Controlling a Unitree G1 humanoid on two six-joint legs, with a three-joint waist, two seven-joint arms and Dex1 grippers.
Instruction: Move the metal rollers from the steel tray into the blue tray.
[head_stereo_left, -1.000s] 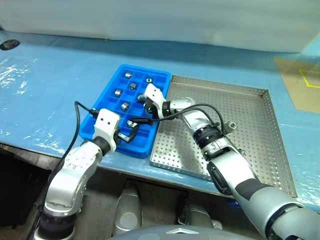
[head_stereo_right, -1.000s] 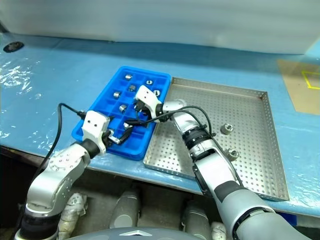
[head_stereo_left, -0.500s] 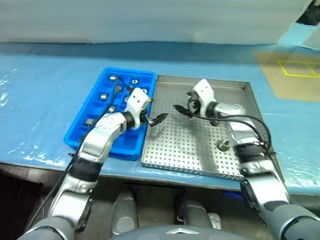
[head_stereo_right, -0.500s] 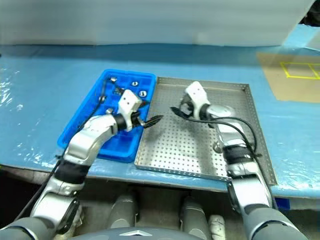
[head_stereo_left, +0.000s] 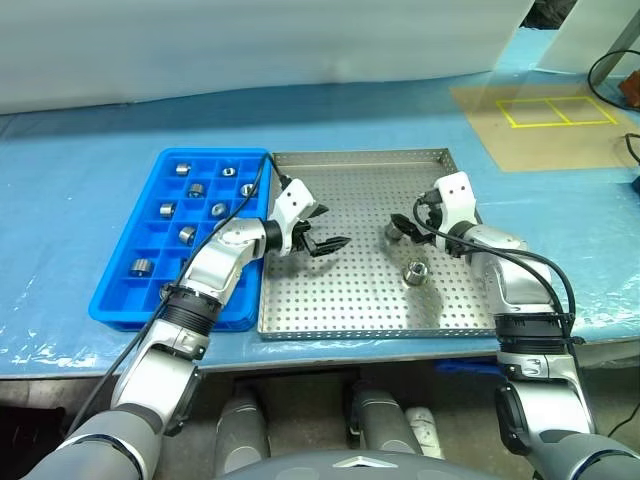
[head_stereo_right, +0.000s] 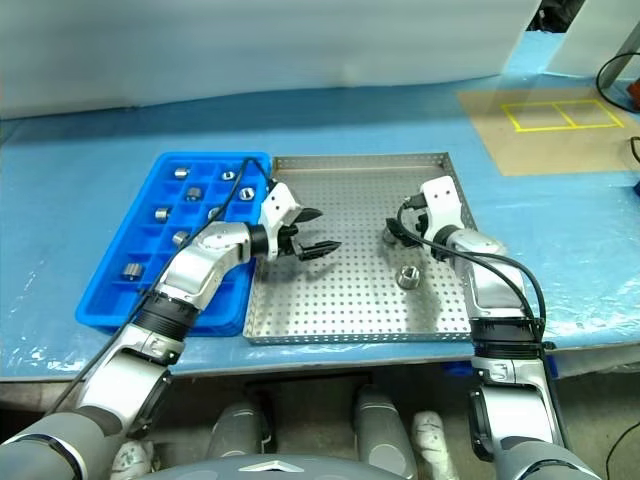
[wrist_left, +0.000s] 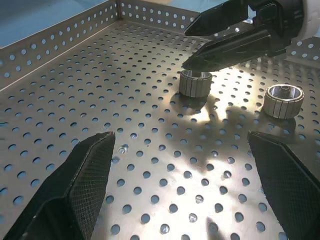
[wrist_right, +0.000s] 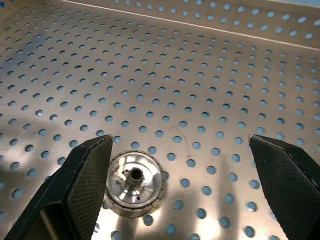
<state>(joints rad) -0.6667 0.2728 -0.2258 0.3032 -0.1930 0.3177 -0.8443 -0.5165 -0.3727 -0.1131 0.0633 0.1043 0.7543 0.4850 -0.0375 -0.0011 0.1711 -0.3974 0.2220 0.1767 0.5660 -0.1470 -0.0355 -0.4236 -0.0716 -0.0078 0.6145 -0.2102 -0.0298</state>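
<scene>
The steel tray (head_stereo_left: 350, 190) lies mid-table with two metal rollers on it, one (head_stereo_left: 393, 232) under my right gripper and one (head_stereo_left: 415, 271) just nearer. Several more rollers (head_stereo_left: 187, 235) sit in compartments of the blue tray (head_stereo_left: 110, 300), which touches the steel tray's left side. My right gripper (head_stereo_left: 403, 228) is open, low over the tray, and its wrist view shows the roller (wrist_right: 134, 180) between its fingers, close to one of them. My left gripper (head_stereo_left: 328, 232) hangs open and empty over the steel tray's left half, pointing at both rollers (wrist_left: 195, 83) (wrist_left: 283, 100).
The table is covered in blue plastic sheeting (head_stereo_left: 80, 140). A brown board with yellow tape (head_stereo_left: 540, 110) lies at the back right. A white panel (head_stereo_left: 250, 50) runs along the back edge, and a black cable (head_stereo_left: 610, 70) shows at the far right.
The camera has swung. My left gripper moved from over the blue tray to over the steel tray. My right gripper went from the blue tray across to the rollers. Both stayed open.
</scene>
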